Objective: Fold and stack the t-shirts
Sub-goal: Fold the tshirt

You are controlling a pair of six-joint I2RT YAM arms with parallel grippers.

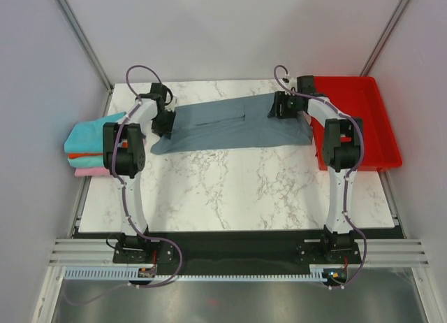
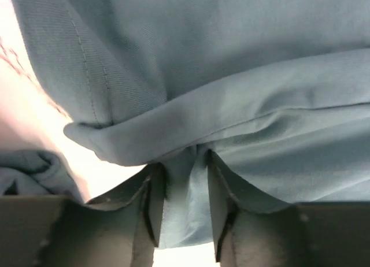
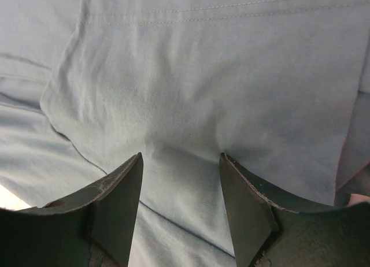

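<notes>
At the far left edge of the tabletop (image 1: 230, 190) lies a stack of 4 folded shirts: a teal t-shirt (image 1: 94, 135) on top, an orange t-shirt (image 1: 82, 156) under it, then another teal one and a pink t-shirt (image 1: 91, 171) at the bottom, partly overhanging the edge. Just beside the stack, the left arm (image 1: 129, 155) rises from its base at the near edge, bends at the elbow and reaches forward and inward, so the left pincer (image 1: 165, 125) points down onto the left end of the grey-blue t-shirt (image 1: 223, 126). In the left wrist view this pincer (image 2: 184, 170) is narrow, with a bunched fold of the grey-blue cloth pinched between its fingers (image 2: 151, 200) and puckers running toward them. The shirt lies spread as a long band across the far half of the tabletop, from 1 arm to the other, its near hem slanting; the whole near half of the marble is open. The right arm (image 1: 342, 145) mirrors the left, elbow high, forearm angled inward to the shirt's right end. The right pincer (image 1: 281, 108) sits there; its wrist view shows the fingers (image 3: 118, 203) standing fairly wide with cloth spanning the gap (image 3: 180, 158), and I cannot tell whether it grips. A red tray (image 1: 370, 92) sits along the right edge, close to the shirt's right end.
</notes>
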